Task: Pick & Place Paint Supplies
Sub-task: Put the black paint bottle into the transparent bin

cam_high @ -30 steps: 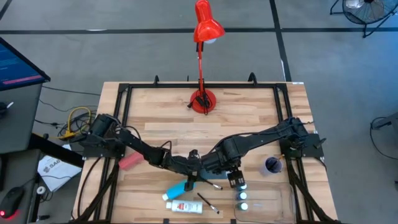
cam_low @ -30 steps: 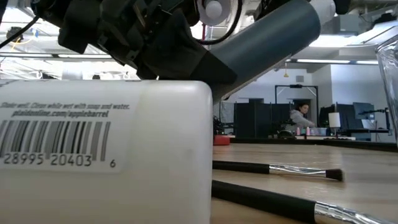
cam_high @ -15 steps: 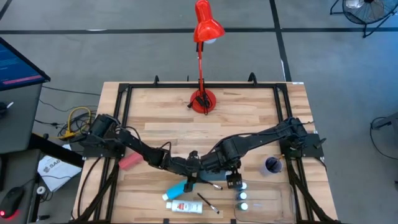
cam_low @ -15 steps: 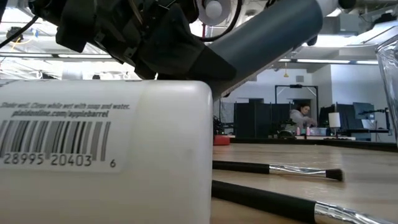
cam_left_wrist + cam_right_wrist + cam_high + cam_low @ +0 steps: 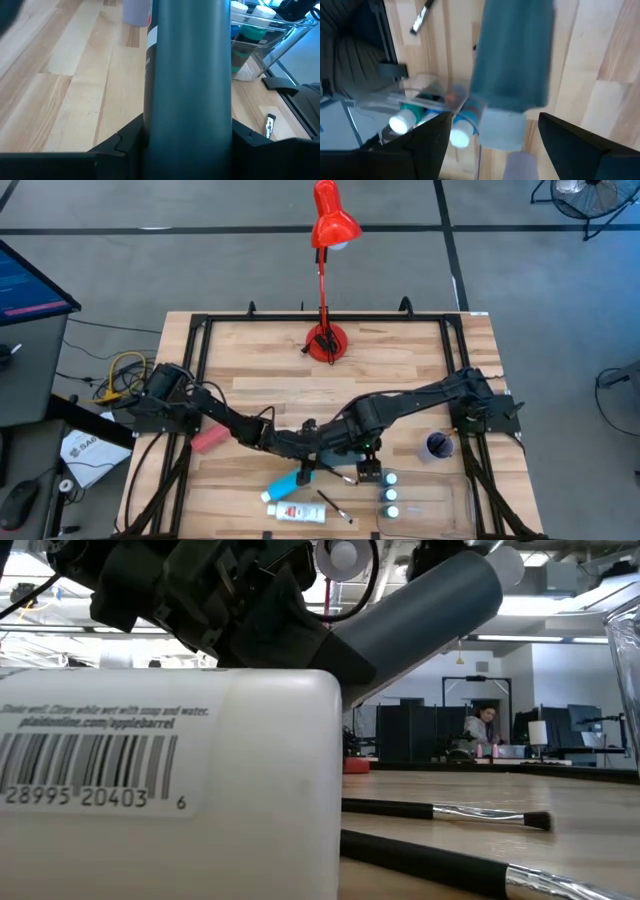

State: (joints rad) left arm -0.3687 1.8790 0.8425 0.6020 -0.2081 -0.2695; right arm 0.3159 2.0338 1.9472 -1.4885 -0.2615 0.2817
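Left gripper (image 5: 306, 467): seen just toward 6 o'clock of the table's centre in the high view; its fingers are clamped on a teal tube (image 5: 190, 75).
Teal tube: held at its dark end, with the lighter end pointing toward 3 o'clock, well above the wood.
Right gripper (image 5: 368, 471): placed at 3 o'clock of the left gripper; its fingers are spread apart and nothing is held between them.
Clear tray (image 5: 432, 506): set at the 5 o'clock corner of the table, just beside the right gripper.
Small bottles (image 5: 391, 496): three white-capped ones are lined up inside the tray, along its 9 o'clock end.
White tube (image 5: 294, 512): laid flat at the 6 o'clock edge, with a barcode shown to the low view.
Paintbrushes (image 5: 336, 506): two thin dark ones are laid on the wood between the white tube and the tray.
Lilac cup (image 5: 438, 446): stood at 12 o'clock of the tray.
Red lamp (image 5: 326, 340): stood at 12 o'clock of the table.
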